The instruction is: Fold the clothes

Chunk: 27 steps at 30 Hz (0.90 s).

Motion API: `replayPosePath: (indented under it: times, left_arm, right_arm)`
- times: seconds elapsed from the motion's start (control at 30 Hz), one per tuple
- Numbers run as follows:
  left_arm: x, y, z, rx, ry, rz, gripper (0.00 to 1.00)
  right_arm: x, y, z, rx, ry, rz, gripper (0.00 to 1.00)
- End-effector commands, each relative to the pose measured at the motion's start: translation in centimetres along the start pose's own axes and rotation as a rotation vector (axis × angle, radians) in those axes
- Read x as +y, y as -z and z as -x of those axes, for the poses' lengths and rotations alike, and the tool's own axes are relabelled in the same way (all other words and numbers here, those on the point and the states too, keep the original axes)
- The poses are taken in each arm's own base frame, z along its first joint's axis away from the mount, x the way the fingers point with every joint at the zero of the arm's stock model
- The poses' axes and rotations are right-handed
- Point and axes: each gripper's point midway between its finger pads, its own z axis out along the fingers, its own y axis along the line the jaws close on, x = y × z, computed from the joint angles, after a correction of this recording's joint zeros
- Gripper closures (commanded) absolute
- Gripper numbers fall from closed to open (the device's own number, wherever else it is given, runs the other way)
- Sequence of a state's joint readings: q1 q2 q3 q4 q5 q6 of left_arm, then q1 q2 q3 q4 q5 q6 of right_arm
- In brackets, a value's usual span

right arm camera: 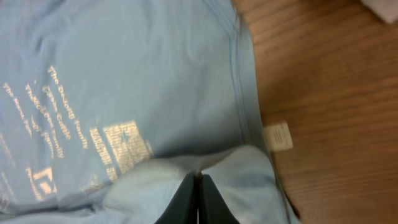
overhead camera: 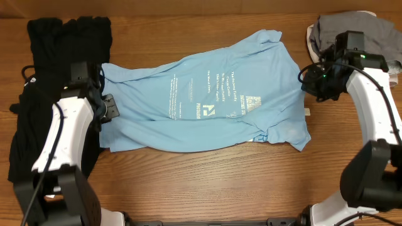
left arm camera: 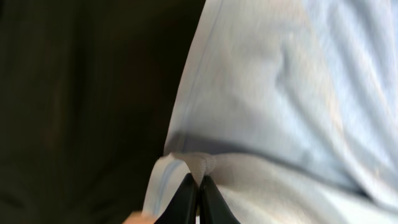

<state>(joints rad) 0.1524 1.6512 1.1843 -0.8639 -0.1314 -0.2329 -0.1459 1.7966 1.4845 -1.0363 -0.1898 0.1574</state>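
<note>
While the blue T-shirt (overhead camera: 213, 94) lies spread on the counter (overhead camera: 207, 182), the left pincer (left arm camera: 198, 185) is clamped on its hem. The right pincer (right arm camera: 199, 186) is pressed together near the other end; it holds cloth. Best to lift slowly and keep the edge straight.

The white print (overhead camera: 217, 94) on the light blue T-shirt (overhead camera: 144, 88) is too small to read from overhead. The left arm (overhead camera: 66, 135) covers part of the black garment (overhead camera: 53, 44), and the right arm (overhead camera: 377, 107) part of the grey garment (overhead camera: 370, 28). Each wrist view's bottom edge cuts off the left hand (left arm camera: 198, 186) and right hand (right arm camera: 199, 186)
</note>
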Motion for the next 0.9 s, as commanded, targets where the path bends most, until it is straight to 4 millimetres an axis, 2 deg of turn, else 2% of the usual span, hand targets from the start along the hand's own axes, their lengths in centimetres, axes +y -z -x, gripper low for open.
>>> replayPosePath:
  times: [0.0,0.17,0.43,0.47,0.5,0.53,0.57,0.6,0.63,0.7,0.87]
  left_arm:
    - [-0.3,-1.8,0.6,0.003,0.022,0.000,0.96]
    - [-0.7,-3.6,1.3,-0.005,0.031,-0.002,0.96]
    - [-0.8,-4.7,1.3,0.009,0.029,0.002,0.96]
    - [-0.8,-4.7,1.4,0.005,0.029,0.001,0.93]
    - [-0.8,-4.7,1.4,0.004,0.029,0.001,0.81]
    - [-0.8,-4.7,1.4,0.004,0.029,0.000,0.66]
    - [-0.8,-4.7,1.4,0.005,0.030,0.001,0.48]
    - [-0.9,-4.6,1.4,0.006,0.042,-0.002,0.37]
    - [-1.1,-4.6,1.4,0.007,0.048,-0.016,0.31]
    - [-1.2,-4.2,1.7,0.005,0.050,-0.026,0.25]
    - [-1.7,-2.2,3.2,-0.001,0.049,-0.048,0.20]
  right_arm:
    - [1.4,-0.5,1.6,-0.045,0.030,0.061,0.96]
    - [2.3,-0.8,3.7,-0.125,0.055,0.096,0.96]
    - [2.7,-2.6,3.5,-0.098,0.065,0.096,0.96]
    - [2.6,-2.7,3.4,-0.093,0.064,0.095,0.80]
    - [2.6,-2.7,3.3,-0.090,0.063,0.094,0.57]
    - [2.6,-2.7,3.2,-0.083,0.061,0.092,0.32]
    - [2.5,-2.7,3.0,-0.077,0.060,0.092,0.11]
    - [2.5,-2.7,2.8,-0.070,0.059,0.091,0.01]
    - [2.5,-2.7,2.6,-0.061,0.056,0.094,0.00]
    - [2.8,-2.7,1.8,-0.027,0.051,0.113,0.00]
    - [3.8,-2.8,-1.6,0.105,0.043,0.135,0.05]
